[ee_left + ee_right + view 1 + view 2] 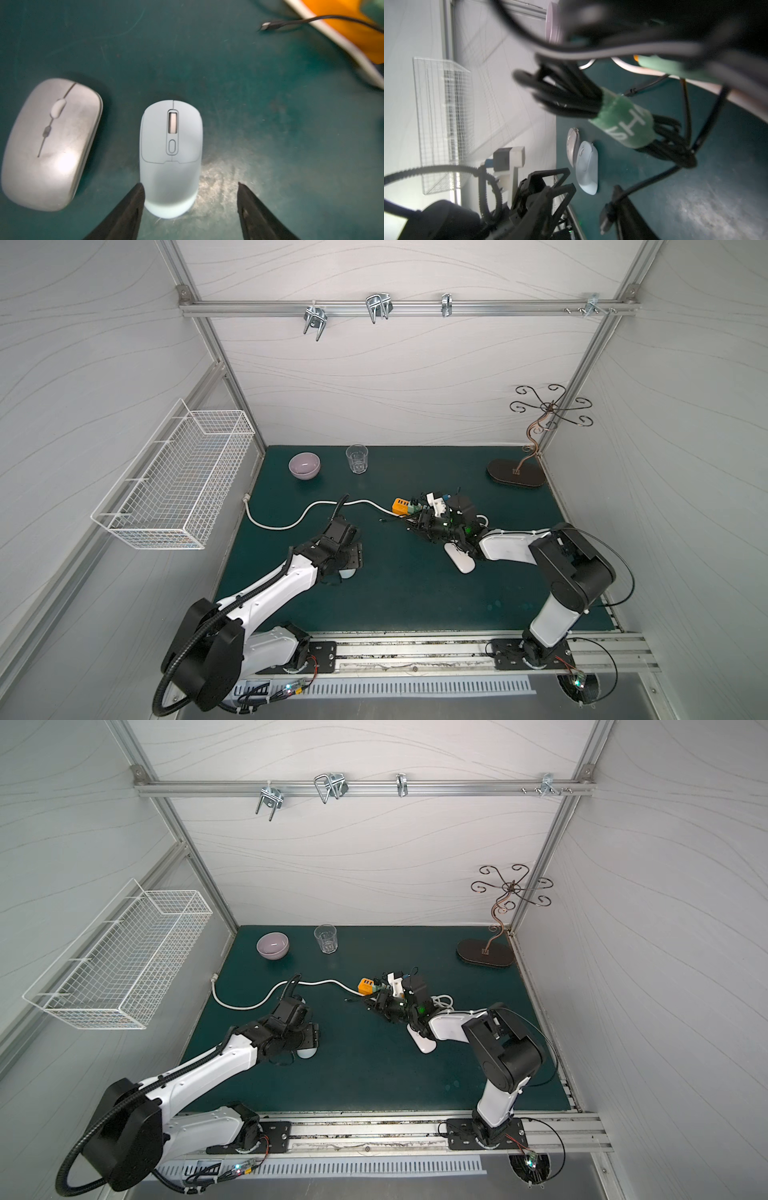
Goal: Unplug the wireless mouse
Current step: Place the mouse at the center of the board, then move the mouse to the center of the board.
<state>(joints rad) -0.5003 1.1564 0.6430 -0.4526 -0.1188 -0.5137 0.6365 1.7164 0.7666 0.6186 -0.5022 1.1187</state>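
Left gripper (190, 184) is held open and blue mouse (171, 158) may be shoved by it; right gripper (417, 524) cannot be judged open or closed.

green cable strap (623, 122), white lettering, illegible

Grey mouse (52, 143) just beside blue mouse (171, 162); opposite flank bare mat (270, 135).

left gripper (190, 185): jaws apart | right gripper (422, 524): jaws unclear
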